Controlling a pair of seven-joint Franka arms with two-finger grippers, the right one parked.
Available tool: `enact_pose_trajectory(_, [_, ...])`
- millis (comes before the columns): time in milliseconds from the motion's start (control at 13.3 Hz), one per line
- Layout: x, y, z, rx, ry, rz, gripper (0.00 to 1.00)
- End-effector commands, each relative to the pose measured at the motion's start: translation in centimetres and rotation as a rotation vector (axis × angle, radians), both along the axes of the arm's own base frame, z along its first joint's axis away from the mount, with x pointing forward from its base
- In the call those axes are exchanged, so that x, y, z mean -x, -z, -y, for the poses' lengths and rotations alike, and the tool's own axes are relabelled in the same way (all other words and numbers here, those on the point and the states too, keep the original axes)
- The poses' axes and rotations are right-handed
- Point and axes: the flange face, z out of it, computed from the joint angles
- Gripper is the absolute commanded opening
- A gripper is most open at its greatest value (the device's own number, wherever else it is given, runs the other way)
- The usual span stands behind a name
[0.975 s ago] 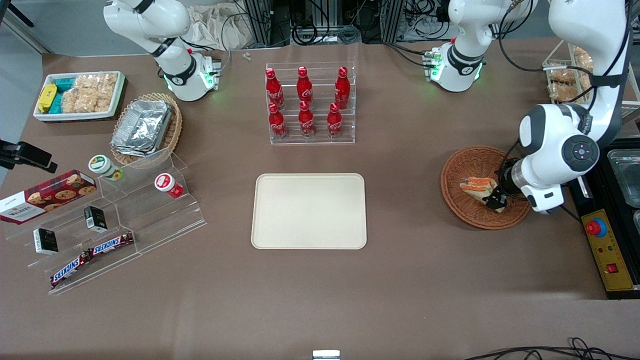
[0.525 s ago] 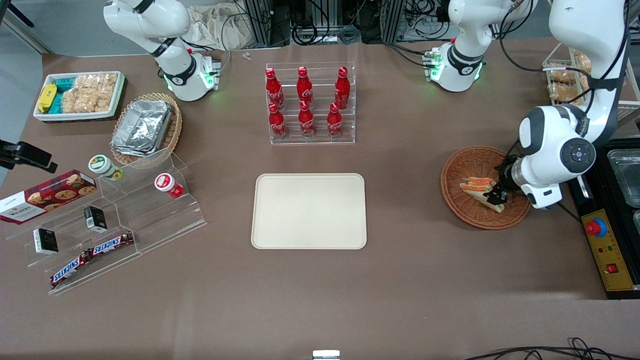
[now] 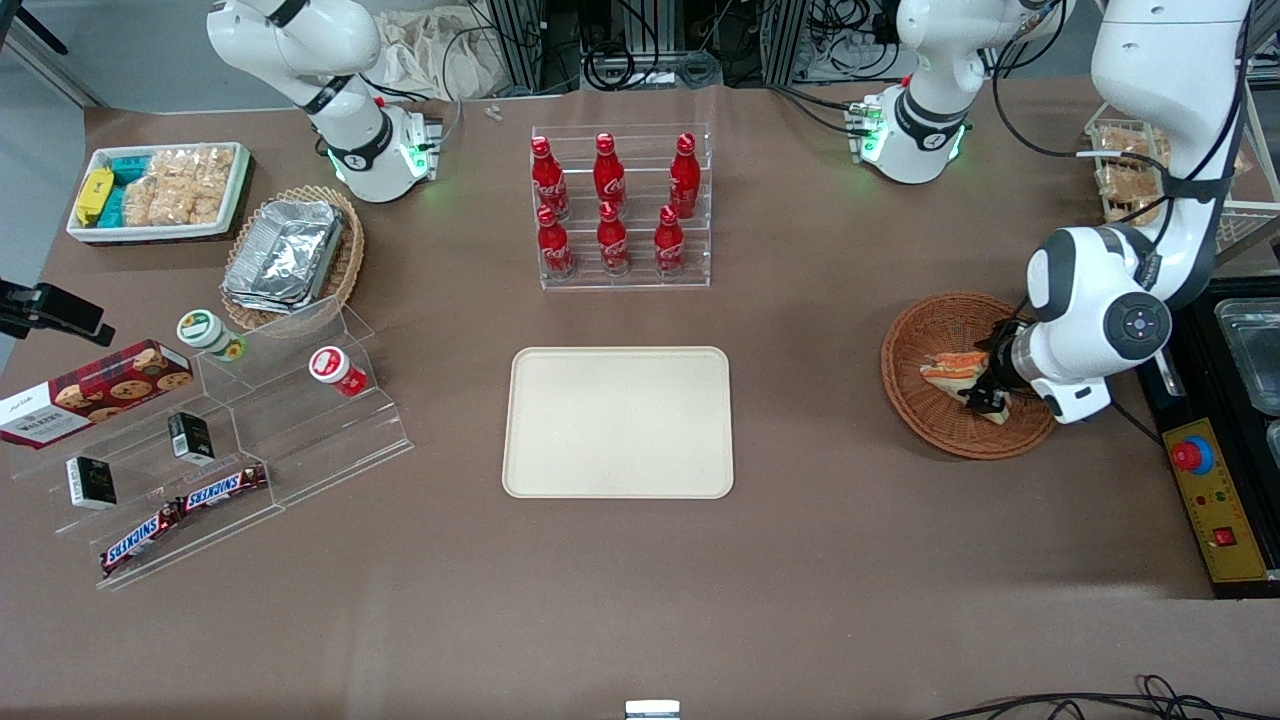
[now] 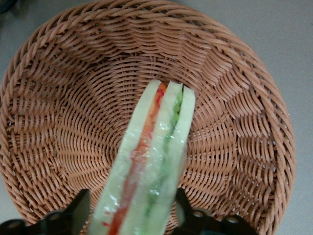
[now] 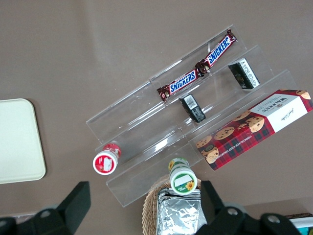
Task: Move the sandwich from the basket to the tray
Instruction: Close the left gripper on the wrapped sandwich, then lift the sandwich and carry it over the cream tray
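The sandwich (image 3: 950,370) is a pale wedge with orange-red and green filling, standing on edge in the reddish-brown wicker basket (image 3: 925,420) toward the working arm's end of the table. My left gripper (image 3: 985,393) is down in the basket, open, with a finger on each side of the sandwich (image 4: 156,147). One finger (image 4: 183,208) is against the wrap. The other finger (image 4: 78,210) stands a little apart from it, with the basket's weave (image 4: 73,122) showing in between. The cream tray (image 3: 618,422) lies bare at the table's middle, toward the parked arm from the basket.
A clear rack of red cola bottles (image 3: 620,210) stands farther from the front camera than the tray. A yellow control box with a red button (image 3: 1205,480) sits beside the basket at the table's edge. Clear snack shelves (image 3: 230,440) stand toward the parked arm's end.
The left arm's wrist has shifted toward the tray and the gripper has crept a little farther along the sandwich. The sandwich has stayed in place in the basket.
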Motion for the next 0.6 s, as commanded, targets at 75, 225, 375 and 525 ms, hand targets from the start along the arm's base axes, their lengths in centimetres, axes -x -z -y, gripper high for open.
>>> enact_pose_trajectory(75, [-0.5, -0.9, 0.1, -0.011, -0.019, 0.021, 0.0])
enact_pose_trajectory(225, [-1.4, -2.8, 0.3, -0.014, -0.014, 0.019, 0.0])
enact_pose_trajectory(375, [-2.7, -6.2, 1.9, -0.017, 0.031, -0.025, 0.0])
enact_pose_trajectory(525, [-4.7, -11.8, 3.9, -0.013, 0.064, -0.039, 0.0])
